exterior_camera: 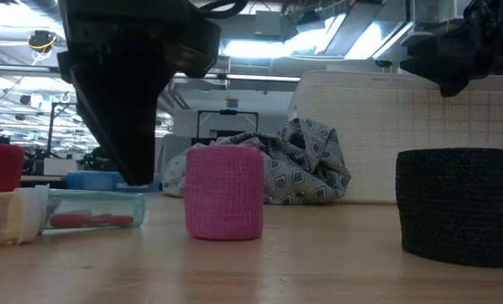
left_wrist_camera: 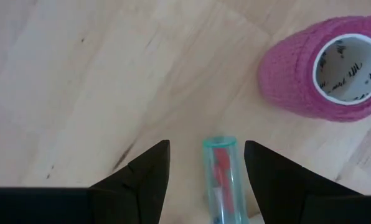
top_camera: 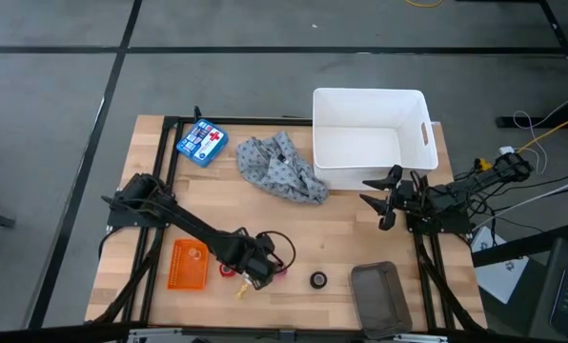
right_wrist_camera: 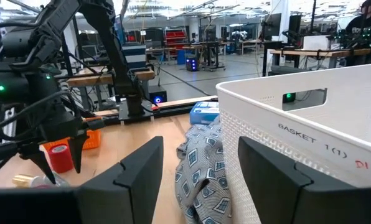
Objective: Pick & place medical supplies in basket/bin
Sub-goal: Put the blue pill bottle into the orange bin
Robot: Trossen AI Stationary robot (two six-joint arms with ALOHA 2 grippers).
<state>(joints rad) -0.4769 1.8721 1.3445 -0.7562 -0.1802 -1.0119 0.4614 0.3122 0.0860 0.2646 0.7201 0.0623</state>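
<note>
Wooden table (top_camera: 360, 248): left fingers (left_wrist_camera: 148, 180) stood open astride a clear tube (left_wrist_camera: 221, 177) beside the pink roll (left_wrist_camera: 325, 68); right fingers (right_wrist_camera: 142, 171) hung open, empty.

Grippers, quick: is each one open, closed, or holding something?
Left gripper: open, fingers either side of a small clear plastic tube lying on the table, not gripping it.
Right gripper: open, empty, beside the large white plastic tub.
</note>
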